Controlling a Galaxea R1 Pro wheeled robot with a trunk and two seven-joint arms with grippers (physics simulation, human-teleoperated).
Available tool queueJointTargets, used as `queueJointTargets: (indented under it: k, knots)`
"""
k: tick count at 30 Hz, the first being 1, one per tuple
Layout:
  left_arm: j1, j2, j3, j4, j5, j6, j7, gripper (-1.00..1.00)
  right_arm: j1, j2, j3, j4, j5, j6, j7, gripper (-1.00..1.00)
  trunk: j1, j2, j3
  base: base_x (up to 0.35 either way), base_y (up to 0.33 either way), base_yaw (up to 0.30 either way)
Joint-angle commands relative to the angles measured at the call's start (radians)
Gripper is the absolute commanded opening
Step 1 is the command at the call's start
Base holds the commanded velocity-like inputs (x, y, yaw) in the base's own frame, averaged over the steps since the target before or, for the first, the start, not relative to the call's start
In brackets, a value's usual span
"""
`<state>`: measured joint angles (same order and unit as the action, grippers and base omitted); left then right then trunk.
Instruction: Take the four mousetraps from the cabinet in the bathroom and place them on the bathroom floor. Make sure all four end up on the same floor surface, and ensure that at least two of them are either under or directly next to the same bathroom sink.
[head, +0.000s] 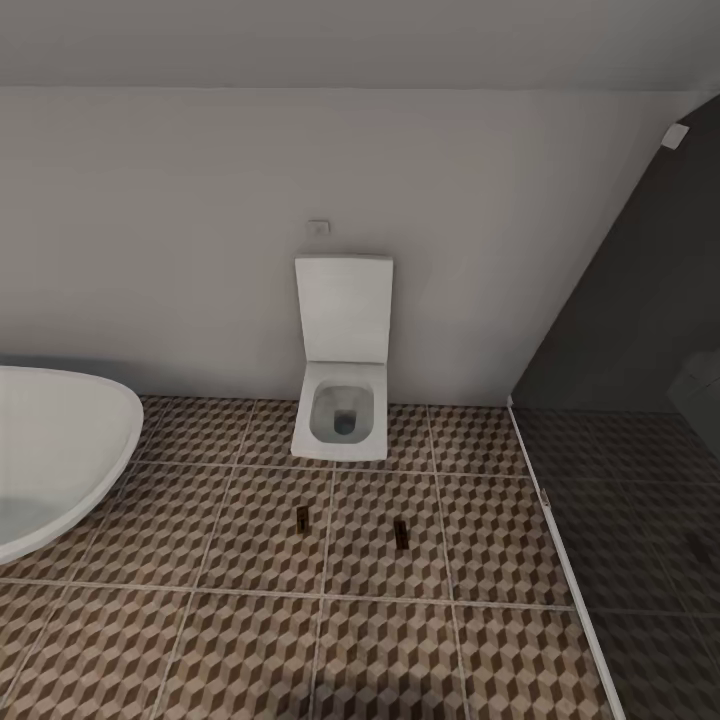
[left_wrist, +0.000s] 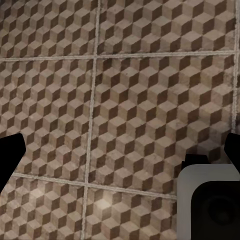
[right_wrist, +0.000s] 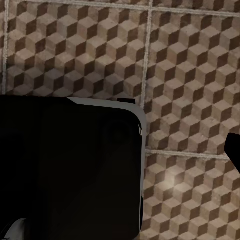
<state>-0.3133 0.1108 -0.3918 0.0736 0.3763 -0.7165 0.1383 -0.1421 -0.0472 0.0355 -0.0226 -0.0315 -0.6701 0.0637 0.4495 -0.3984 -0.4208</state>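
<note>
Two mousetraps lie flat on the bathroom floor (head: 250, 640) in front of the toilet, one (head: 302, 515) to the left and one (head: 401, 533) to the right, each a small dark-and-tan strip. The cabinet is out of view. In the left wrist view my left gripper (left_wrist: 120, 152) hangs open over bare tiles, its dark fingertips (left_wrist: 10, 155) at the picture's two edges with nothing between them. In the right wrist view my right gripper (right_wrist: 122, 150) also stands open over the tiles, with one fingertip (right_wrist: 234, 149) showing at the edge.
A white wall-hung toilet (head: 342, 408) with its lid up stands at the back wall. A large white oval basin (head: 60, 440) juts in from the left. A dark glass shower partition (head: 640, 300) and its threshold close the right. The robot's own dark body (right_wrist: 70, 170) shows under the right wrist.
</note>
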Motion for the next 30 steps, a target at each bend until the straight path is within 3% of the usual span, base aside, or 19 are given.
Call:
queueJointTargets:
  k: [1,30]
  knots:
    - [-0.001,-0.001,-0.009,0.003,0.003,-0.004,0.004,1.00,-0.001,0.000,0.003,0.001,-0.004,-0.003,0.004,1.00,0.000,-0.002,-0.001,0.000,0.000,0.000]
    - [-0.001,0.000,-0.009,0.003,0.003,-0.004,0.004,1.00,-0.001,0.000,0.003,0.001,-0.004,-0.003,0.004,1.00,0.000,-0.002,-0.001,0.000,0.000,0.000]
